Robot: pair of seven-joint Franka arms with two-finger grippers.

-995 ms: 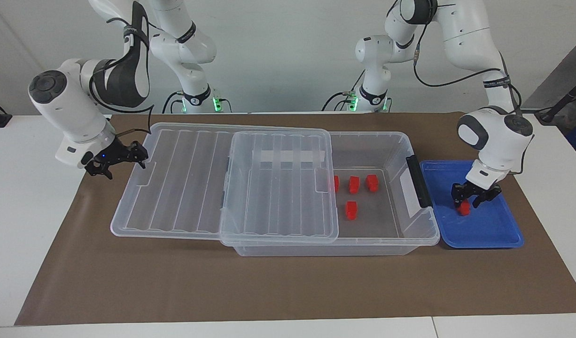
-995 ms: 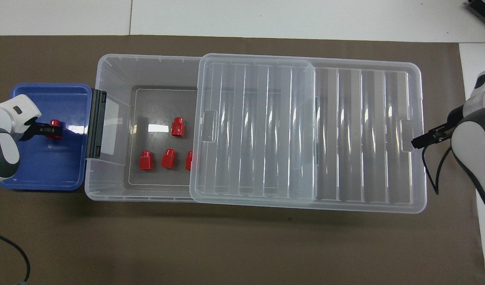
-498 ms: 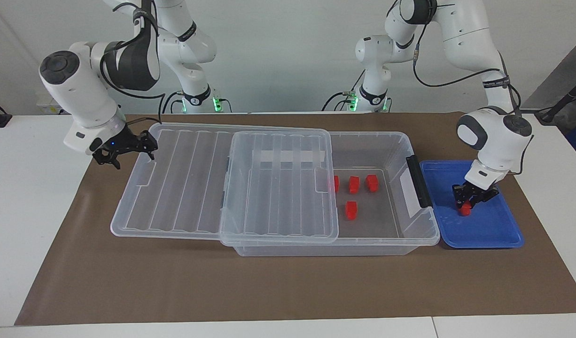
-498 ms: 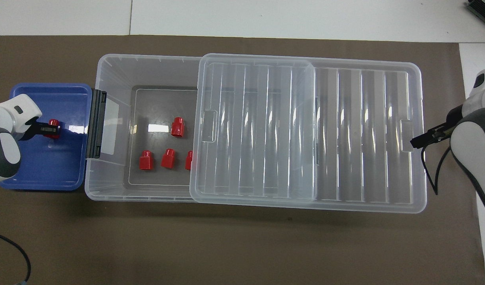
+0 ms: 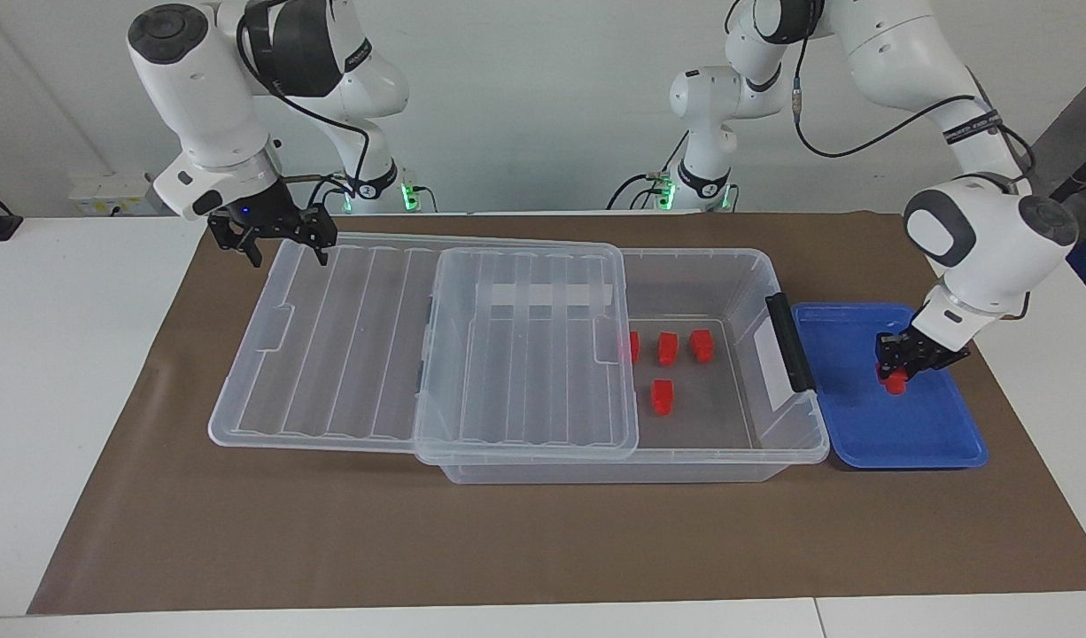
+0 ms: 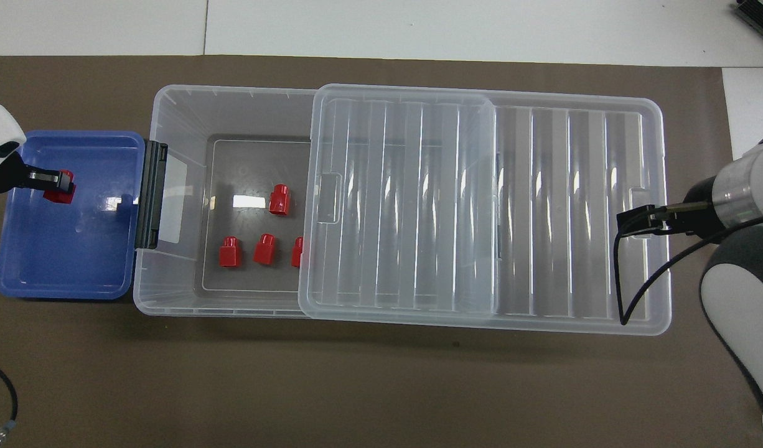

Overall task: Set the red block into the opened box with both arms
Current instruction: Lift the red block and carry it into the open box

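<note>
My left gripper [image 5: 899, 361] is shut on a small red block [image 5: 895, 381], held just above the blue tray [image 5: 915, 439] near the tray's outer end. From overhead the same block [image 6: 59, 188] sits at the tip of the left gripper [image 6: 48, 180]. The clear box [image 5: 747, 260] stands open at the left arm's end, with several red blocks [image 5: 663, 396] on its floor. Its ribbed lid [image 5: 330, 354] is slid toward the right arm's end. My right gripper [image 5: 282, 244] hangs open and empty over the middle of the lid's edge at that end.
The dark grey handle [image 5: 789, 341] of the box sits between the tray and the box opening. Brown paper [image 5: 508, 540] covers the table under everything. A black cable [image 6: 643, 280] from the right arm loops over the lid's end.
The left gripper closed on the red block and lifted it toward the tray's outer end. The right arm rose and turned a little over the lid's end.
</note>
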